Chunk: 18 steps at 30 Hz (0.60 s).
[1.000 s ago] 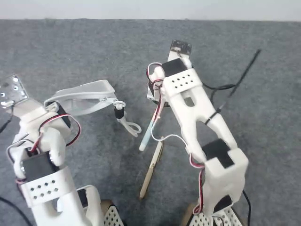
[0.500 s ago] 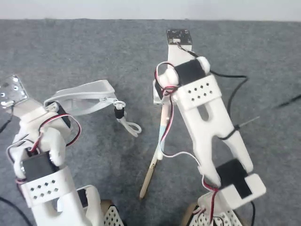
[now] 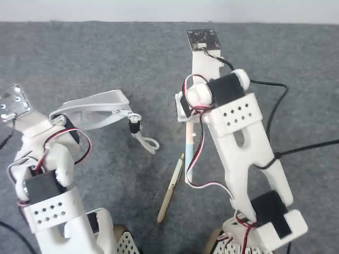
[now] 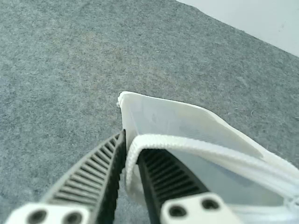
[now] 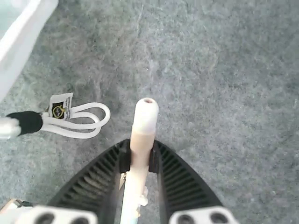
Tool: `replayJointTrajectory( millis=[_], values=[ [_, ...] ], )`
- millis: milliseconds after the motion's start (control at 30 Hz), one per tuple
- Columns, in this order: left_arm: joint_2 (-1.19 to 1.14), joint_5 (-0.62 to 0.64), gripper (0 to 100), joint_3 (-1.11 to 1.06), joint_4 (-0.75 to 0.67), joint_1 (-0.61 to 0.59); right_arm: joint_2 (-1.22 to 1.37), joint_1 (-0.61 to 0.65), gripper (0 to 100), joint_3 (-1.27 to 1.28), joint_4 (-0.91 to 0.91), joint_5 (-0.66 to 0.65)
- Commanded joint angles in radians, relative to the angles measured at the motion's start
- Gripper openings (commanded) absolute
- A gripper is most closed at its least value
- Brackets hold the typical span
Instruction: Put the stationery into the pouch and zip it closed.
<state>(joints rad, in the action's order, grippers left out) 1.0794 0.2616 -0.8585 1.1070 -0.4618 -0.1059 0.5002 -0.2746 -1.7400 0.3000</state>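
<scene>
Pen (image 3: 189,153) — right pincer (image 5: 139,150) is clamping it at mid-frame, long axis running top to bottom. Pouch (image 3: 95,108) is sitting toward upper left, left pincer (image 4: 125,140) pinching its rim — the carry is probably needing a leftward swing across the bench (image 3: 79,58).

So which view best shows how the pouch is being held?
The left wrist view: up close, the left hand pinches the pouch by its zippered rim. The right wrist view catches a corner of it and the strap; the high view shows most of it, mouth open, beside that arm.
</scene>
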Motion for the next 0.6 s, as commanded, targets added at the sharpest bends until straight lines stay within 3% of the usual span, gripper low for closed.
replayJointTrajectory(
  millis=[0,567],
  values=[
    [0.009,0.014,1,0.010,-0.035,-0.008,-0.114,0.007,0.6,0.044,0.038,-0.018],
    [0.009,0.014,1,0.010,-0.035,-0.006,-0.595,0.013,0.6,0.522,0.397,-0.014]
  ],
)
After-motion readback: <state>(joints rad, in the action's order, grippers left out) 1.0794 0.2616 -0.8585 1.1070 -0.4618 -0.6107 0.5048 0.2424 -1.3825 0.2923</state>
